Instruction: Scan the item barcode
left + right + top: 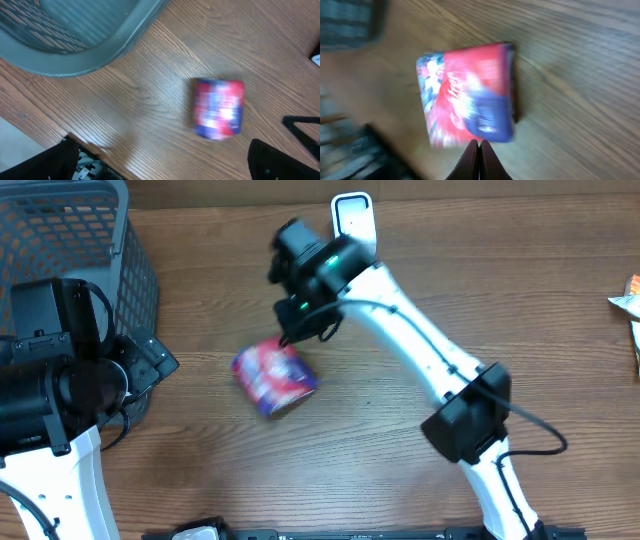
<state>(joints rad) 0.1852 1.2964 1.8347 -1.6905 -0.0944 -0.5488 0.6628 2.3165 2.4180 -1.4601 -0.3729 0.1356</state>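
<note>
The item (275,377) is a red, blue and white packet, blurred in every view, lying mid-table; it also shows in the left wrist view (218,108) and the right wrist view (470,95). My right gripper (297,330) hangs just behind it. In the right wrist view the right gripper (479,144) is shut, its fingers pressed together with their tips at the packet's near edge. I see nothing between them. My left gripper (165,167) stands wide open to the packet's left, with only bare wood between its fingers (62,160). No barcode is readable.
A grey mesh basket (110,250) stands at the back left, its rim close to my left arm (60,390). A white upright device (352,215) sits at the back behind the right arm. Some packets (630,305) lie at the right edge.
</note>
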